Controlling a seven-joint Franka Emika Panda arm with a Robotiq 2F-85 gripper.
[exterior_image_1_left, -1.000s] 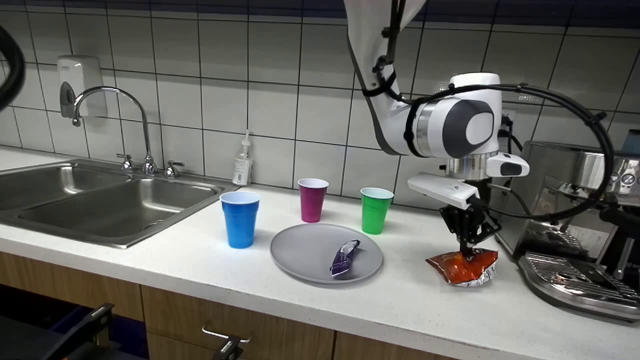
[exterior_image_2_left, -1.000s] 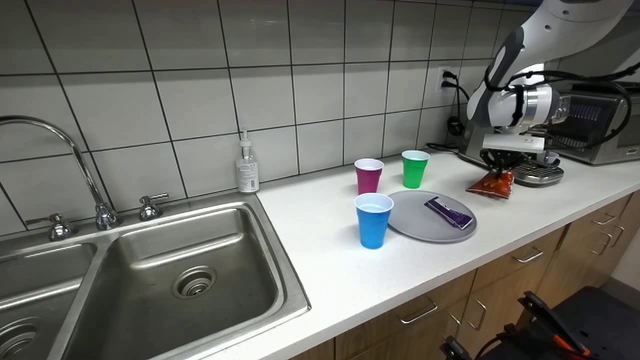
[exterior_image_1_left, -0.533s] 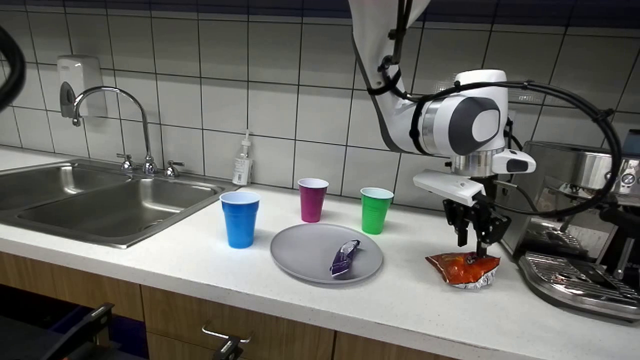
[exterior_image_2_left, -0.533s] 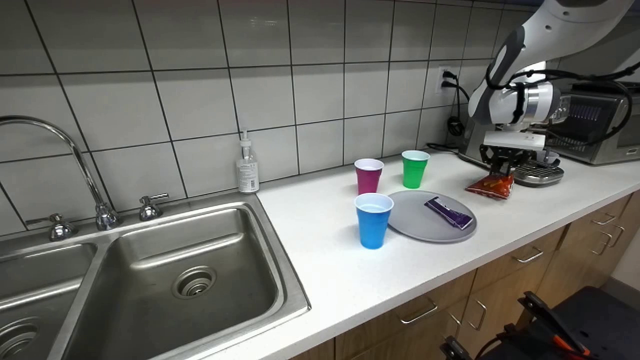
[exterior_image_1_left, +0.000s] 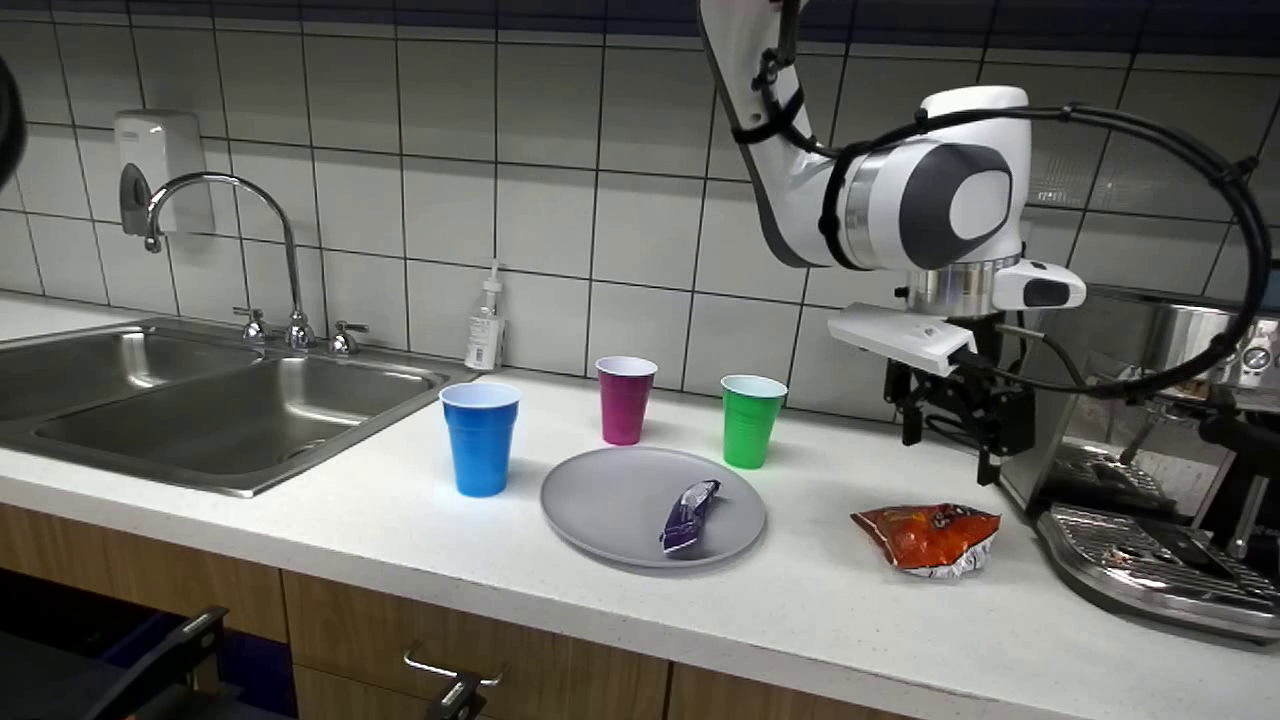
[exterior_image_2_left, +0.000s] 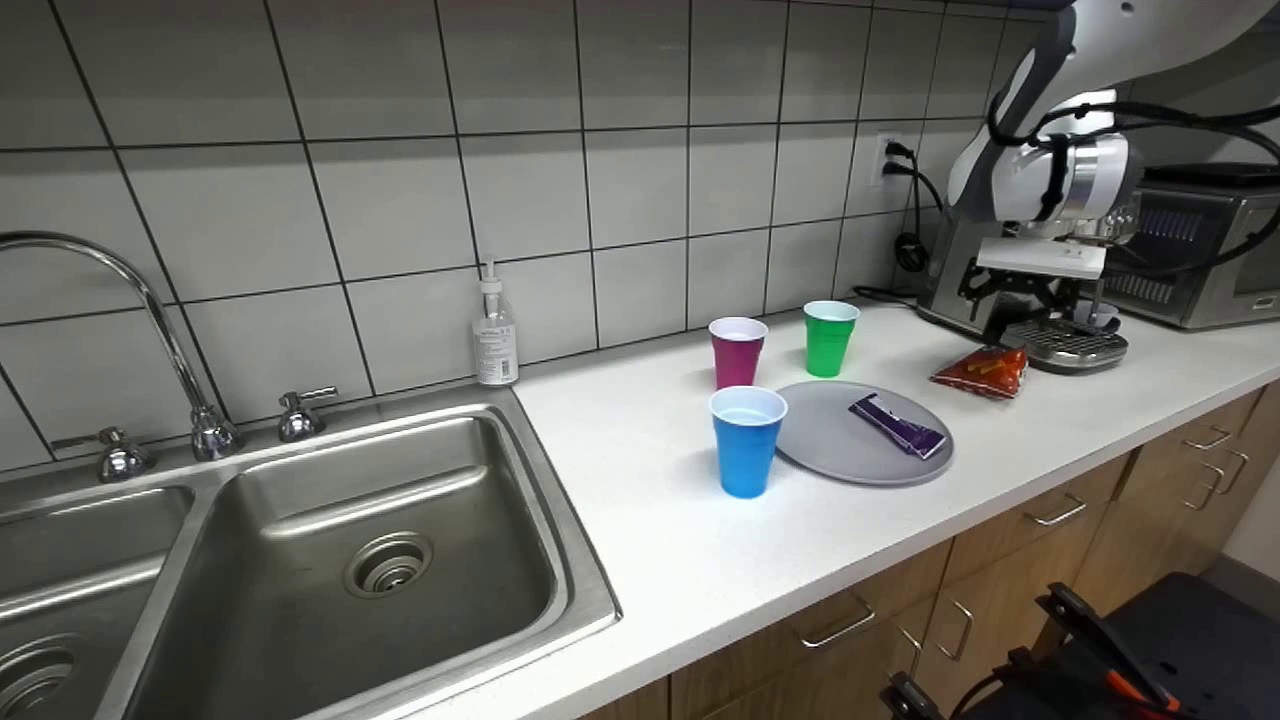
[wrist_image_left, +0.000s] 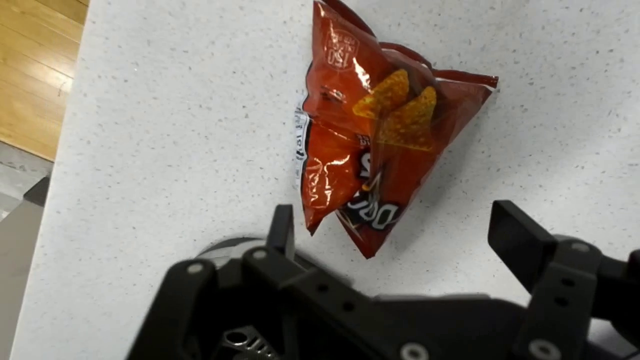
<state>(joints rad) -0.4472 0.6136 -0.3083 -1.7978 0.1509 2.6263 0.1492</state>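
Wrist view: chip bag (wrist_image_left: 377, 127) seemingly below jaws.

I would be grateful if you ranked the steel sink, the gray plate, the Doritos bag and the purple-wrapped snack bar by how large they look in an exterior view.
Largest to smallest in an exterior view:
steel sink, cut off by the frame
gray plate
Doritos bag
purple-wrapped snack bar

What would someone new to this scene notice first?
Probably the shiny red chip bag on the white counter, with the open gripper higher up, apart from it. Next come the blue cup, magenta cup and green cup, standing upright near the grey plate, where a purple packet lies.
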